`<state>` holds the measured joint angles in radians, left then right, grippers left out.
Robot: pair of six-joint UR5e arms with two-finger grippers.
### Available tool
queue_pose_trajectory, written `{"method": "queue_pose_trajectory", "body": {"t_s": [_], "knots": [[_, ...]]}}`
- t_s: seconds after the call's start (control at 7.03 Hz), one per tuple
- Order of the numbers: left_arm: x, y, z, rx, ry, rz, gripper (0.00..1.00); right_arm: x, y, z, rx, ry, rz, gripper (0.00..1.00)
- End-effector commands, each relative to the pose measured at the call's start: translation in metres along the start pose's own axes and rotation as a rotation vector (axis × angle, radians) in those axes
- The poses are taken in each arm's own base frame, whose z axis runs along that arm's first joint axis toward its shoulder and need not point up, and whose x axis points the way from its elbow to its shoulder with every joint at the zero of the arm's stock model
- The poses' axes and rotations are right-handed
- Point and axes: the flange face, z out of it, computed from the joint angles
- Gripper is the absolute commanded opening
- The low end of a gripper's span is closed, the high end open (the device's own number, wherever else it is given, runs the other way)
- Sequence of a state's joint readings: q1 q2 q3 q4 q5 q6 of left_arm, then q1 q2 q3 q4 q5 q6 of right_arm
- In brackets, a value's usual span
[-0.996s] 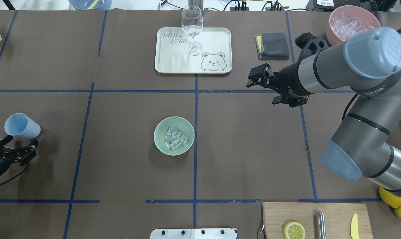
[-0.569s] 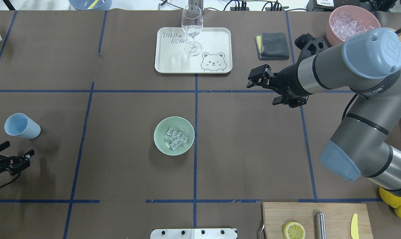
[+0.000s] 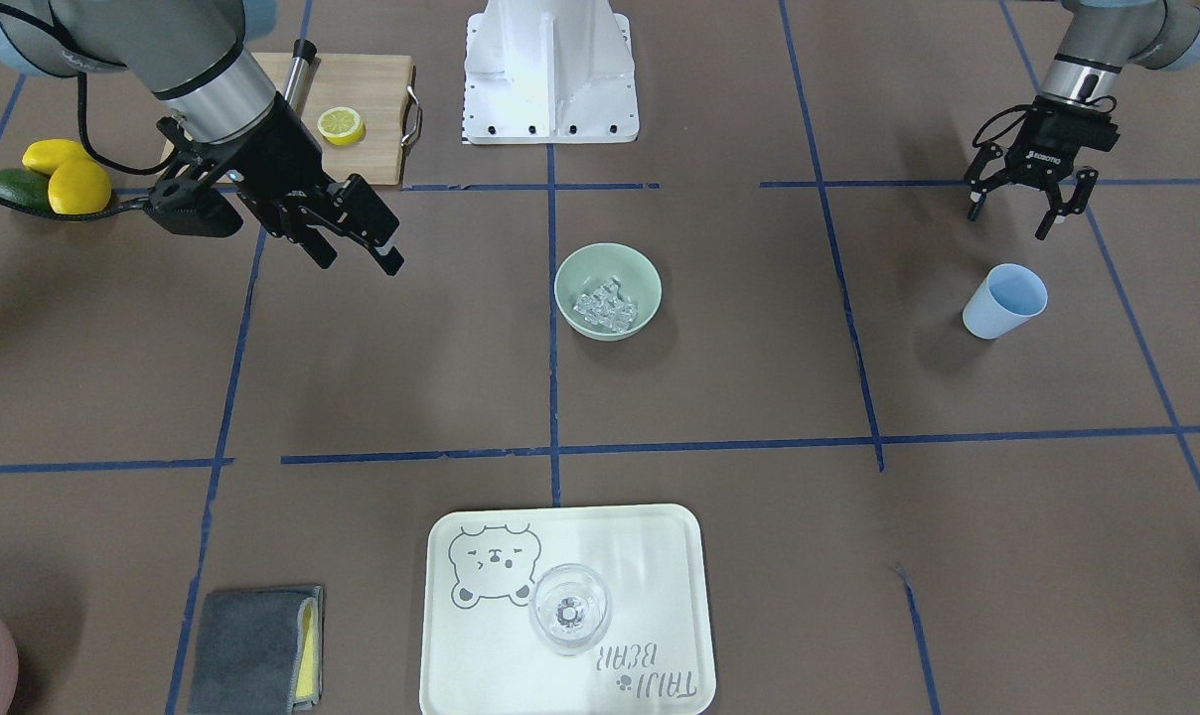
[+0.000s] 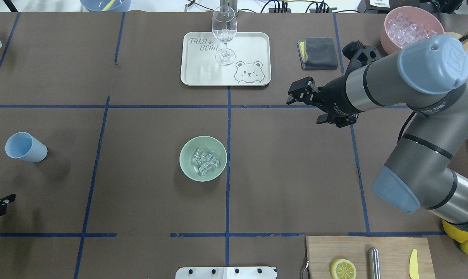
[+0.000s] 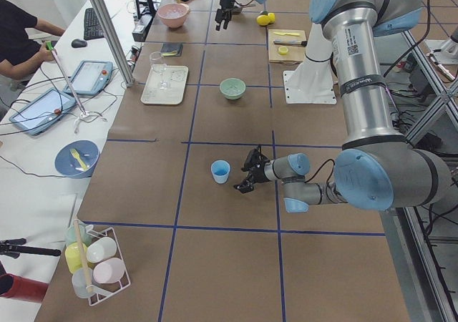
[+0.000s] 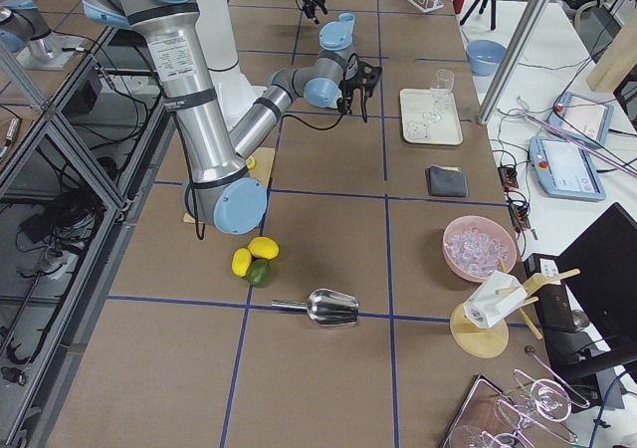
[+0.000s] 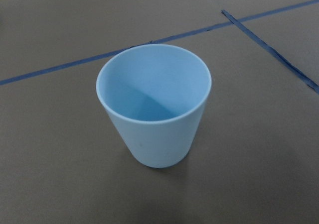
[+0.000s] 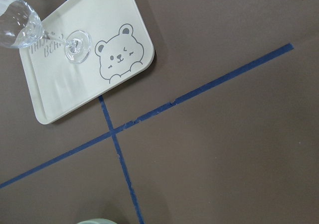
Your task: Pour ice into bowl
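Between the wide-spread black fingers of the left gripper (image 3: 1012, 214) is only air; near them a light blue plastic cup (image 3: 1002, 301) stands upright. The right gripper (image 3: 357, 253) gapes too, gripping nothing, well apart from the round pale mint-green plastic bowl (image 3: 650, 283). That bowl sits mid-table, just beside a blue tape line (image 3: 552, 377), with the small heap of clear, glassy ice cubes (image 3: 605, 306) lying in its bottom. Overhead, only a fingertip (image 4: 9, 198) of the left gripper shows at the edge; the left wrist camera looks down into the cup's smooth inside.
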<state>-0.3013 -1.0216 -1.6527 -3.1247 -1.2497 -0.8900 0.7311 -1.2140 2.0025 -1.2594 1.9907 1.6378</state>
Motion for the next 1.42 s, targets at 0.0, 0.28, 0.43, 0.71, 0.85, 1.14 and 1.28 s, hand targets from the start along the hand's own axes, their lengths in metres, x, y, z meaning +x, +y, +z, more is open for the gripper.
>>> {"method": "queue_pose_trajectory", "body": {"t_s": [0.0, 0.28, 0.43, 0.71, 0.85, 1.14, 1.28], "knots": [[-0.035, 0.000, -0.015, -0.059, -0.018, 0.026, 1.00, -0.004, 0.016, 0.007, -0.025, -0.001, -0.012, 1.00], [-0.088, -0.020, -0.024, -0.047, -0.092, 0.192, 1.00, -0.030, 0.049, 0.015, -0.077, -0.024, -0.026, 1.00], [-0.104, -0.034, -0.013, -0.085, -0.109, 0.180, 1.00, -0.032, 0.066, 0.024, -0.095, -0.020, -0.041, 1.00], [-0.134, -0.091, 0.007, -0.164, -0.133, 0.127, 1.00, -0.040, 0.113, 0.052, -0.081, -0.010, -0.083, 1.00], [-0.159, -0.141, 0.009, -0.198, -0.134, 0.110, 1.00, -0.057, 0.131, 0.067, -0.074, 0.015, -0.093, 1.00], [-0.194, -0.242, 0.000, -0.267, -0.097, 0.002, 1.00, -0.075, 0.149, 0.114, -0.056, 0.080, -0.099, 1.00], [-0.194, -0.258, -0.014, -0.297, -0.115, -0.050, 1.00, -0.084, 0.150, 0.140, -0.052, 0.114, -0.100, 1.00]]}}
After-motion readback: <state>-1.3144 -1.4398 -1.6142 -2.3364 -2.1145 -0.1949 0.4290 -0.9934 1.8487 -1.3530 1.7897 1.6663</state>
